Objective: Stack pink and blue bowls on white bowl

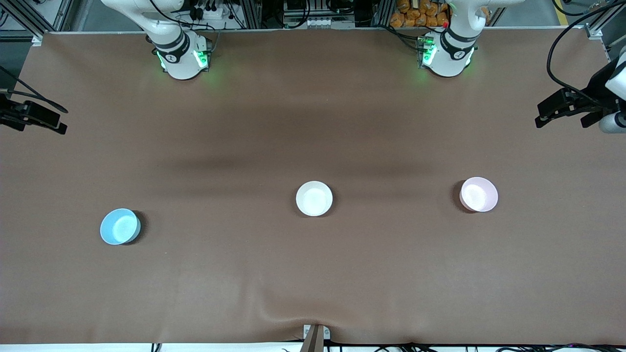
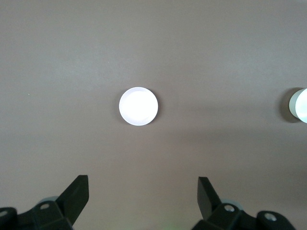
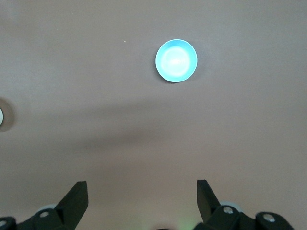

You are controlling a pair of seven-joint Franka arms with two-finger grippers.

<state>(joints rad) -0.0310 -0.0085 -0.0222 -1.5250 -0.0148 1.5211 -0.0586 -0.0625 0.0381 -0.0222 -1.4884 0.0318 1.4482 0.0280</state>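
Note:
Three bowls stand upright and apart on the brown table. The white bowl [image 1: 314,198] is in the middle. The pink bowl [image 1: 479,194] is toward the left arm's end, and the blue bowl [image 1: 120,226] toward the right arm's end, a little nearer the front camera. My left gripper [image 2: 143,184] is open and empty, high over bare table; the pink bowl [image 2: 138,106] looks washed-out white there, and the white bowl [image 2: 300,105] shows at the edge. My right gripper [image 3: 142,188] is open and empty, high over bare table, with the blue bowl [image 3: 176,61] in view.
The two arm bases [image 1: 181,58] [image 1: 447,56] stand at the table's back edge. Both hands show at the side edges of the front view [image 1: 562,107] [image 1: 34,117]. The cloth is creased near a small bracket [image 1: 315,336] at the front edge.

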